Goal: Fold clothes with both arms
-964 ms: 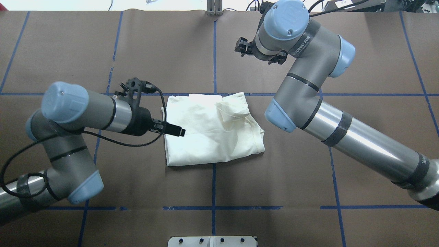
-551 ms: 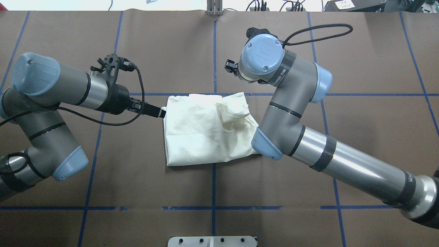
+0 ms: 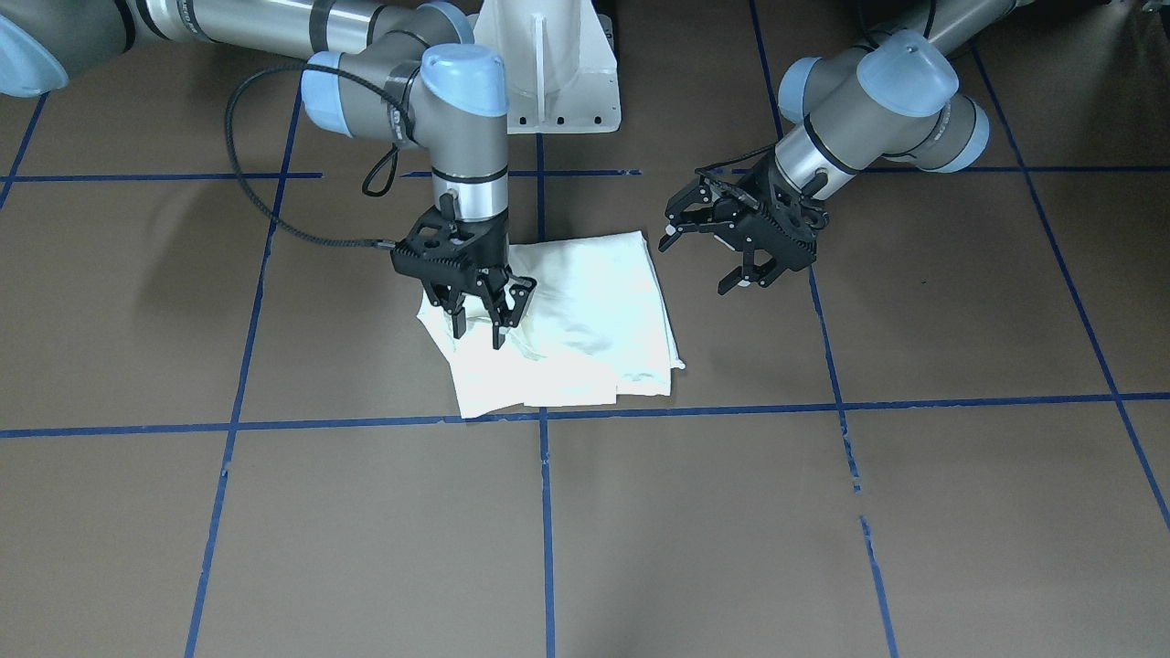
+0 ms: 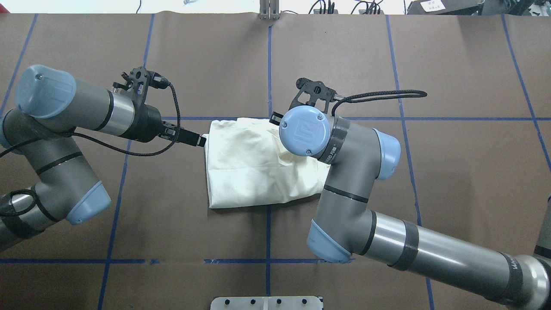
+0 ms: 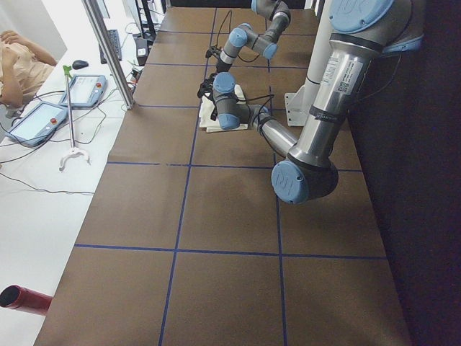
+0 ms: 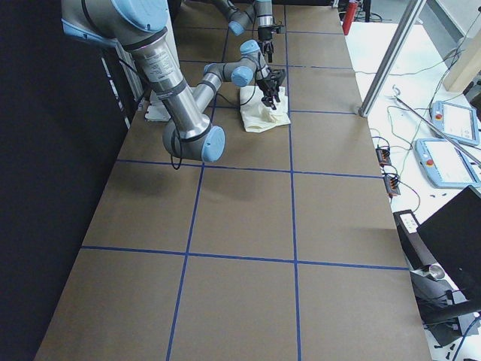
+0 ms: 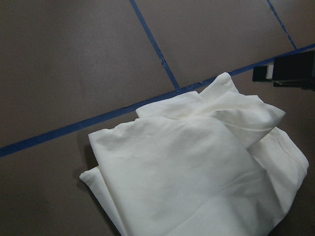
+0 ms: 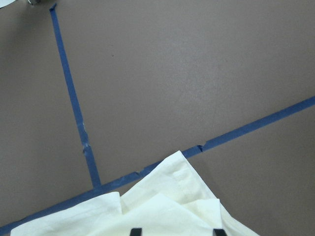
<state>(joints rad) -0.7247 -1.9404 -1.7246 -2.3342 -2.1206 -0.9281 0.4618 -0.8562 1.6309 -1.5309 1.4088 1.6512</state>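
The cream-white shirt [image 3: 585, 320] lies folded into a rough square on the brown table, plain side up, with a crumpled flap at its far right corner [image 4: 245, 163]. The print is hidden. My right gripper [image 3: 480, 324] points down at a slant, half open, with its fingertips right at that crumpled corner. In the overhead view its wrist [image 4: 305, 131] hides it. The right wrist view shows the shirt's corner [image 8: 162, 211] between two spread fingertips. My left gripper [image 3: 702, 260] is open and empty, just off the shirt's left edge [image 4: 196, 140]. The left wrist view shows the shirt [image 7: 197, 172].
Blue tape lines [image 4: 269, 64] cross the table. The white pedestal base [image 3: 548, 73] stands at the robot's side. A metal post [image 5: 108, 50] and teach pendants [image 6: 443, 162] stand on the operators' bench beyond the far edge.
My right arm has swung in from the far side and now stands over the shirt's crumpled corner. My left gripper drew back off the shirt to its left edge, then stayed.
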